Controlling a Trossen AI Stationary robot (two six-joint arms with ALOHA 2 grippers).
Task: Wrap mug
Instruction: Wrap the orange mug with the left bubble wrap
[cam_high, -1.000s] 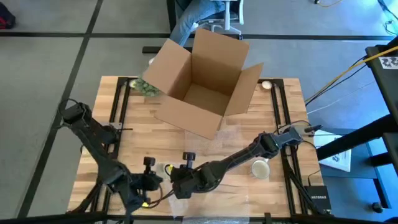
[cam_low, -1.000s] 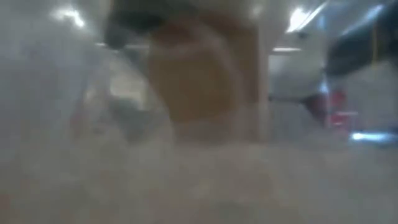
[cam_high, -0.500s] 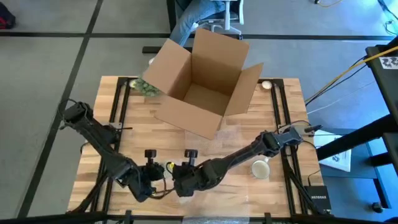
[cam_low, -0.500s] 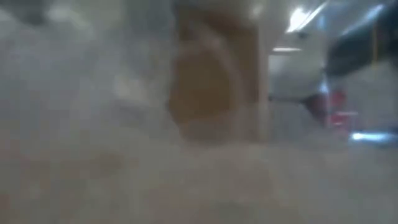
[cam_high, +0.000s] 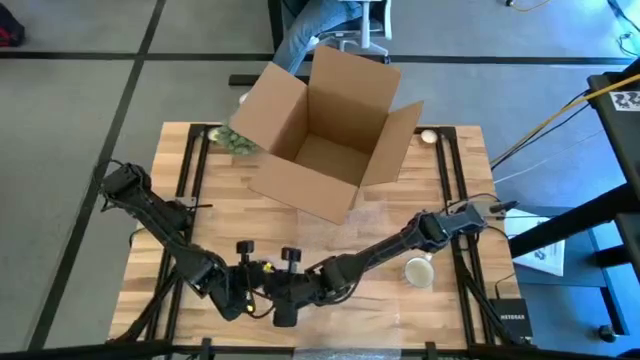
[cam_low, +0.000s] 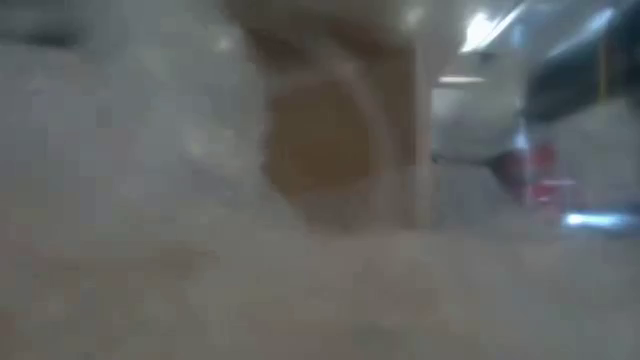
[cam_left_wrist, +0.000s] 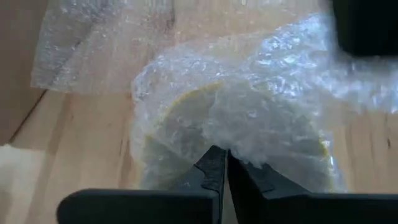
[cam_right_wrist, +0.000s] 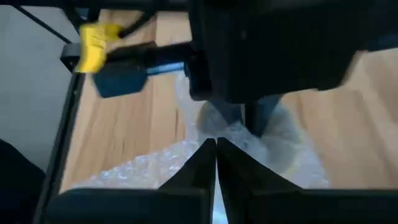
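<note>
Wooden table under both arms, and all the action is packed at its near edge. Left tool has its fingers pressed together on a fold of bubble wrap, and right ahead of those tips sits the mug, a yellowish rim showing through the plastic, so the bundle lies directly in front of this tool and touching it. Right tool comes in from the opposite side, fingers likewise pinched together on the wrap's edge; beyond its tips looms the left arm's dark wrist, very near. So the two tools face each other across the bundle, both about equally close. Which way the mug's long axis runs is hard to call through the plastic; it seems to lie on its side.

Well off to the right arm's side rests a second, pale mug, bare. Farther ahead stands the open cardboard box, well apart. The nearest obstruction for either tool is the other arm.
</note>
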